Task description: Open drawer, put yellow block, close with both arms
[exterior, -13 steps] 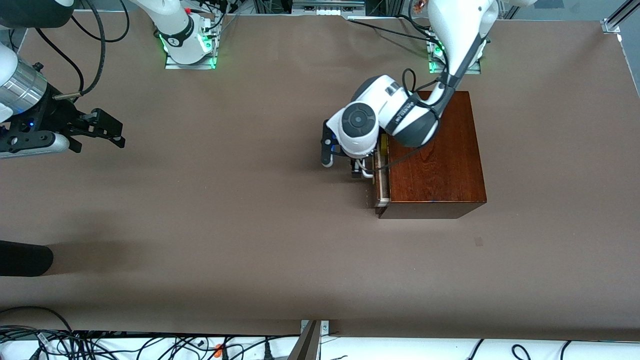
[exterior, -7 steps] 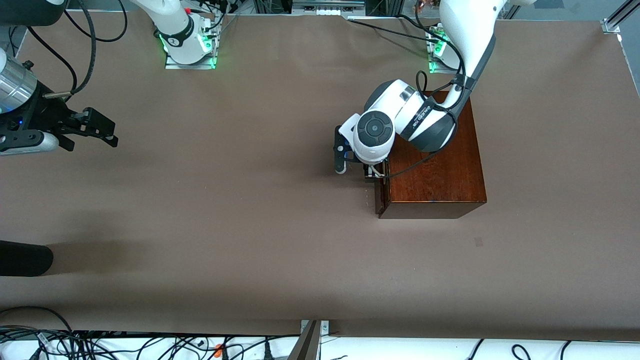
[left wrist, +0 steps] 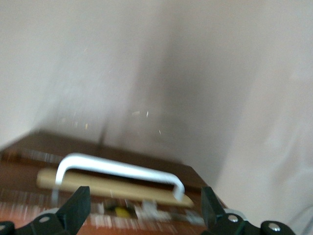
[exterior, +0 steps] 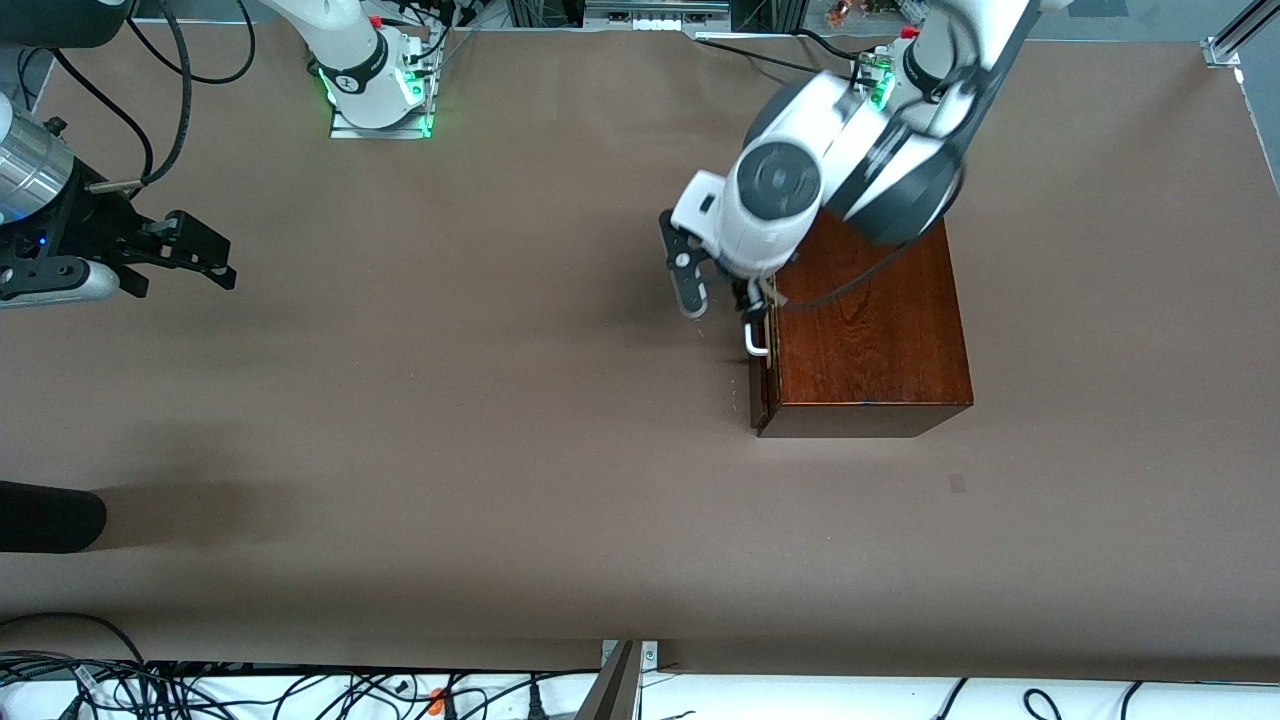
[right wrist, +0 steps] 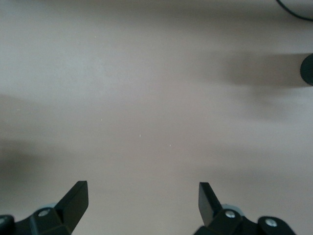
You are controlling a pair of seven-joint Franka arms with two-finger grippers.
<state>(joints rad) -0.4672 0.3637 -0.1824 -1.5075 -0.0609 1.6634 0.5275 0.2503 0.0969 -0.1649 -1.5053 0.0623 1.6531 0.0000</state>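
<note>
Brown counter (exterior: 500, 450): drawer (exterior: 757, 385) now pushed shut in the box (exterior: 865, 320), yellow block just visible inside. Left gripper (exterior: 745, 295) has lifted off the handle (exterior: 756, 338), jaws wide. Right gripper (exterior: 205, 262) waits, jaws wide.

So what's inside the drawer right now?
The drawer is pushed into the wooden box, but a strip of its inside still shows, with something yellow in it. No yellow block can be made out in the front view. The left gripper is open, above the handle. The right gripper waits open.
</note>
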